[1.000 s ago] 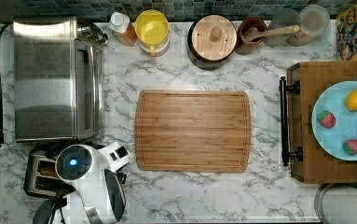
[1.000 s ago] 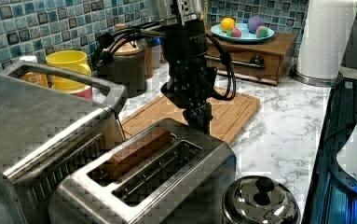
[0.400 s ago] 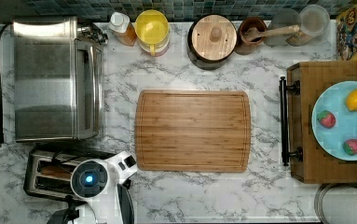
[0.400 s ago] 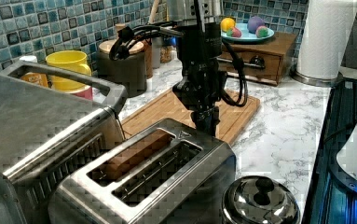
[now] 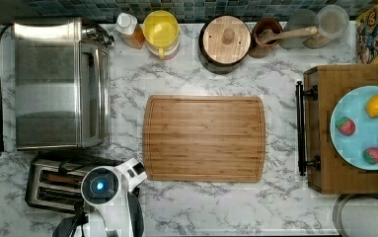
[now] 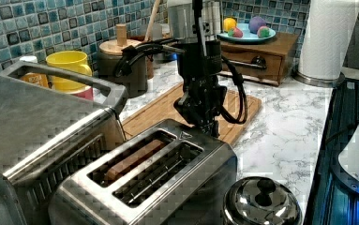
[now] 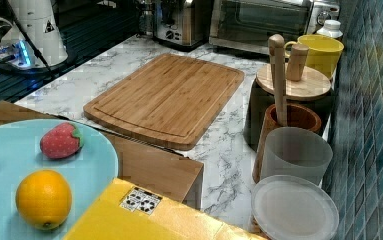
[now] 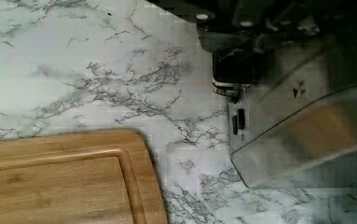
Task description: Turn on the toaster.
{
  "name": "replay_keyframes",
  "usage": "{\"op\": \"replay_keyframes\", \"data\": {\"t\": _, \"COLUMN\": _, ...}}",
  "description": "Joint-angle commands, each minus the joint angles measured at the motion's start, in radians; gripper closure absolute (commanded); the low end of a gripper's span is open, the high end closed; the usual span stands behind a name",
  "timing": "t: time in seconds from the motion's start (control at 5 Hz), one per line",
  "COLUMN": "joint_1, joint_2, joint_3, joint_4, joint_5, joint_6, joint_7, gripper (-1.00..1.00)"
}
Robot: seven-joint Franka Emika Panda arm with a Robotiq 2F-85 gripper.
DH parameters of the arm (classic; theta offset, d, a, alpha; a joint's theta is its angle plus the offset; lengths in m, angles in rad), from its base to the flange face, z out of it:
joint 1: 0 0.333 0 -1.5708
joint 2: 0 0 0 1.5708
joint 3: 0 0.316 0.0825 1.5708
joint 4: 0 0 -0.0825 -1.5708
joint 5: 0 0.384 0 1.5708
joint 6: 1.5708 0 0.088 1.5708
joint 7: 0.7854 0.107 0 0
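Observation:
The toaster is a small steel pop-up one at the top view's lower left, beside the larger toaster oven. In the left view the toaster has a brown slice in one of its two slots. My gripper hangs straight down at the toaster's far end, its tips close together and level with the top edge. From above, my wrist covers that end. In the wrist view, a black part sits against the steel toaster end. The lever itself is hidden.
The toaster oven stands close beside the toaster. A bamboo cutting board lies just beyond my gripper. A yellow mug and a lidded dark jar line the wall. A steel pot lid sits near the toaster.
My arm has come a little lower at the toaster's end near the cutting board, to the level of the toaster's top.

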Motion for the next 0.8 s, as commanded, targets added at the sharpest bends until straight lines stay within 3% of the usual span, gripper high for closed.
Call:
{"op": "replay_keyframes", "data": {"t": 0.2, "joint_1": 0.059, "joint_2": 0.200, "joint_3": 0.061, "joint_4": -0.075, "joint_5": 0.033, "joint_6": 0.078, "joint_7": 0.040, "gripper": 1.00}}
{"op": "replay_keyframes", "data": {"t": 0.6, "joint_1": 0.082, "joint_2": 0.182, "joint_3": 0.067, "joint_4": -0.130, "joint_5": 0.094, "joint_6": 0.125, "joint_7": 0.021, "gripper": 1.00}}
{"op": "replay_keyframes", "data": {"t": 0.8, "joint_1": 0.086, "joint_2": 0.178, "joint_3": 0.069, "joint_4": -0.124, "joint_5": 0.071, "joint_6": 0.113, "joint_7": 0.003, "gripper": 1.00}}
